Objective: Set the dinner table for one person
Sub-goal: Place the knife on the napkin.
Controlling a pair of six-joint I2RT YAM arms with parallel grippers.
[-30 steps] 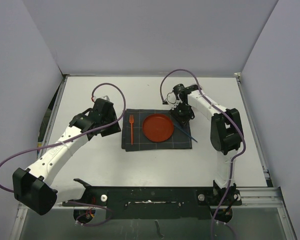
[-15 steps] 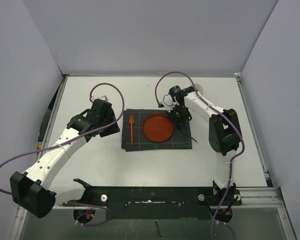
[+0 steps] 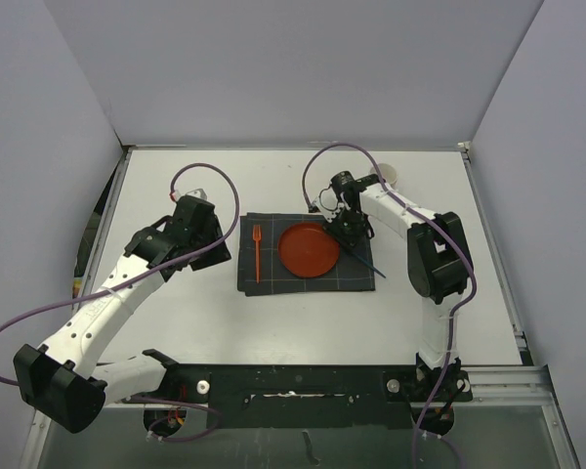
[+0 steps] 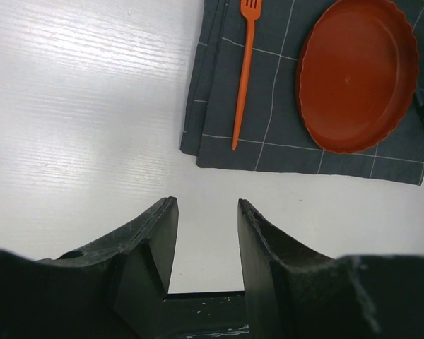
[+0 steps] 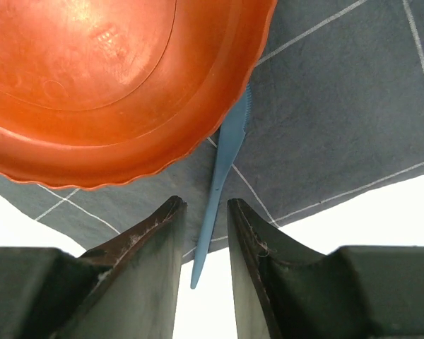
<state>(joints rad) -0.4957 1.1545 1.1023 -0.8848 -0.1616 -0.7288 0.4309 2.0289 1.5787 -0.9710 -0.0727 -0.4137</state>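
The white dinner table (image 3: 273,322) carries a dark grid-lined mat (image 3: 273,278). On the mat lie an orange fork (image 3: 257,252), a red plate (image 3: 309,249) and a blue knife (image 3: 366,258) to the plate's right. My right gripper (image 3: 351,231) is open, low over the knife's far end. In the right wrist view its jaws (image 5: 203,206) straddle the knife (image 5: 225,159) without clamping it, beside the plate (image 5: 92,70). My left gripper (image 3: 205,242) is open and empty over bare table left of the mat. The left wrist view (image 4: 205,206) shows the fork (image 4: 244,70) and plate (image 4: 357,74) ahead.
A small white round object (image 3: 389,176) sits on the table behind the right arm. The knife's handle tip pokes past the mat's edge onto the table (image 5: 381,219). Metal rails edge the table, with grey walls beyond.
My right gripper has moved left and down onto the knife beside the plate, uncovering the white object behind it. The left arm has drawn back slightly to the left.
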